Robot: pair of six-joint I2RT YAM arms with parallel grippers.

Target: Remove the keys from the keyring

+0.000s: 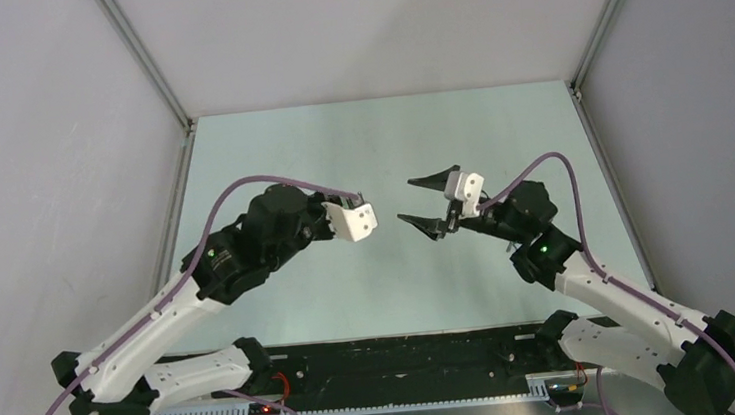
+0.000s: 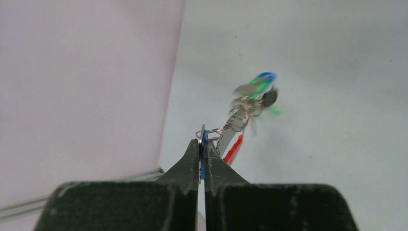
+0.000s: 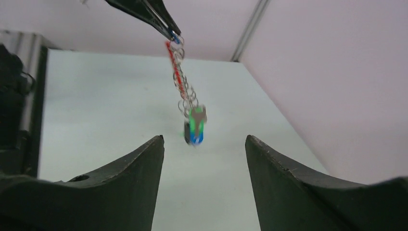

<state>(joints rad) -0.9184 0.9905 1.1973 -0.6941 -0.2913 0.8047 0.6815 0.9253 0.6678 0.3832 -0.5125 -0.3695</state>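
My left gripper (image 2: 202, 144) is shut on a blue-capped key (image 2: 204, 137), pinched edge-on at the very fingertips. A thin ring runs through that key, and the rest of the keyring (image 2: 234, 149), with its red band and a short chain of silver rings, hangs from it. The other keys (image 2: 260, 87), green- and blue-capped, dangle blurred at the far end, above the table. In the right wrist view the bunch of keys (image 3: 195, 126) hangs from the left gripper's tip (image 3: 171, 32), just beyond my right gripper (image 3: 204, 138). The right gripper is open and holds nothing. In the top view the right gripper (image 1: 423, 203) faces the left arm's wrist (image 1: 354, 219) across a small gap.
The pale green table (image 1: 387, 135) is enclosed by white walls (image 2: 86, 86) with aluminium corner posts (image 1: 145, 56). A black rail (image 1: 397, 360) runs along the near edge between the arm bases.
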